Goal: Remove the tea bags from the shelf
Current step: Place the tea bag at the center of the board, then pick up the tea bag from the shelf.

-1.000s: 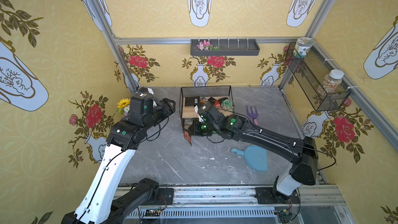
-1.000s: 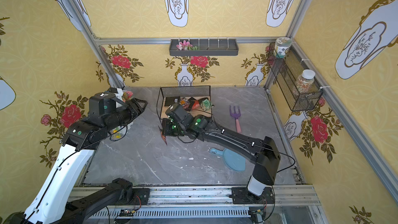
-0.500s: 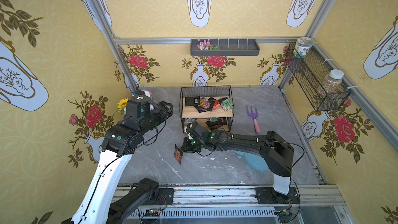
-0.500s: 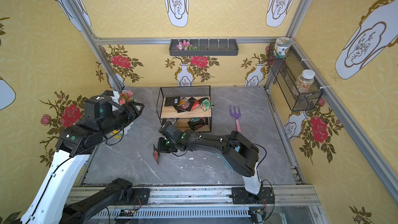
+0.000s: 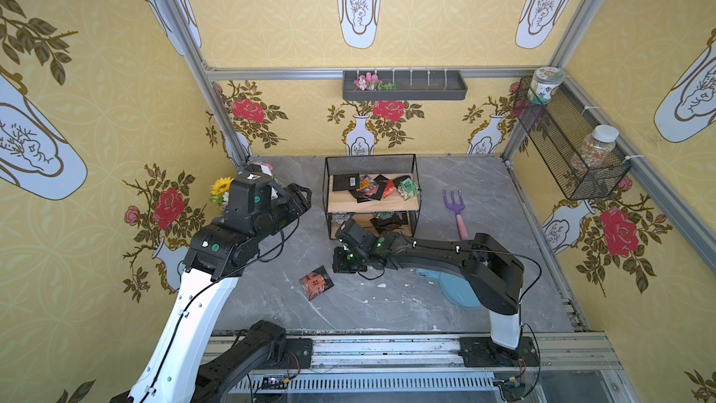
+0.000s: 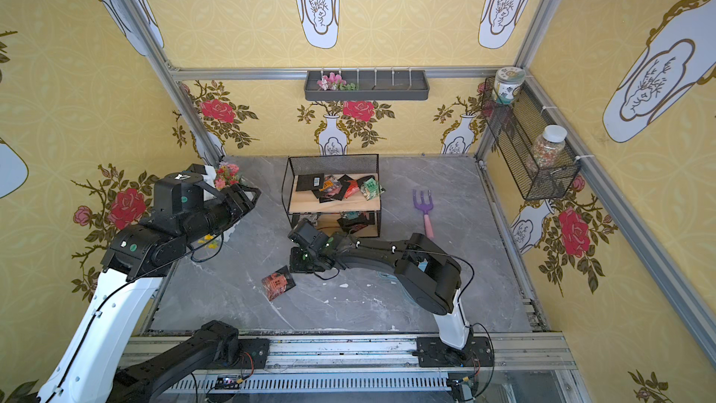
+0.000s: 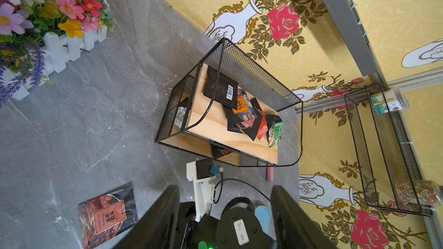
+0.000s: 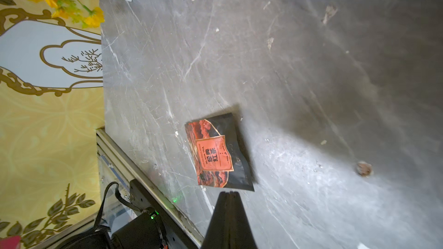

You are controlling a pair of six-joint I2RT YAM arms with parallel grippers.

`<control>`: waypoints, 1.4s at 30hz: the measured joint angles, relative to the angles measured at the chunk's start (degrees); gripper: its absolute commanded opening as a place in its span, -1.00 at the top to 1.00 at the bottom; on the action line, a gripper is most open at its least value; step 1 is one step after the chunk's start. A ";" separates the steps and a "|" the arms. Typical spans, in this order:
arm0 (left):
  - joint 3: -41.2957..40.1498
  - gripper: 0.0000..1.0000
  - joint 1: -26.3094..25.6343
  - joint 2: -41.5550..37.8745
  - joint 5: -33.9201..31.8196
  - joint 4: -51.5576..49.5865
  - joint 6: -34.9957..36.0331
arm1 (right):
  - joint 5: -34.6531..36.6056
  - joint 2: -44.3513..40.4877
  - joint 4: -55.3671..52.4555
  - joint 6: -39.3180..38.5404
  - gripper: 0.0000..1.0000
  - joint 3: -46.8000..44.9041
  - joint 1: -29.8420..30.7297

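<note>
Tea bags (image 5: 372,188) lie in a loose heap on the upper board of the shelf (image 5: 341,204), mostly toward its right half; one shows a barcode label and one is green. More lie on the lower board. The shelf stands at the far middle of the bench (image 5: 387,304). A loose bag (image 5: 315,283) with a red print lies flat on the bench, nearer and to the left of the shelf, apart from it. The right end effector (image 8: 229,194) hovers just beside this bag, jaws pressed together and holding nothing. The left end effector (image 7: 225,186) is left of the shelf, near the flowers (image 7: 48,8), jaws spread wide and empty.
</note>
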 measured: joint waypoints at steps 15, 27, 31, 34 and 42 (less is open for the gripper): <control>-0.24 -0.35 0.00 -0.02 -0.83 1.40 -0.04 | 37.09 -4.61 -45.57 -6.27 -0.53 34.40 -6.16; 0.39 -0.35 -0.02 0.61 -0.33 1.77 -0.04 | 38.93 6.19 -55.80 -6.10 -0.53 49.09 -18.16; 0.63 -0.35 -0.02 0.63 -0.22 1.81 -0.04 | 38.38 8.55 -55.78 -5.75 -0.47 50.31 -19.02; 0.63 -0.35 -0.02 0.61 -0.22 1.81 -0.04 | 37.90 9.68 -55.65 -4.52 -0.42 50.77 -19.41; 0.61 -0.35 -0.02 0.61 -0.22 1.81 -0.04 | 38.66 12.87 -55.52 -0.11 -0.41 52.35 -20.46</control>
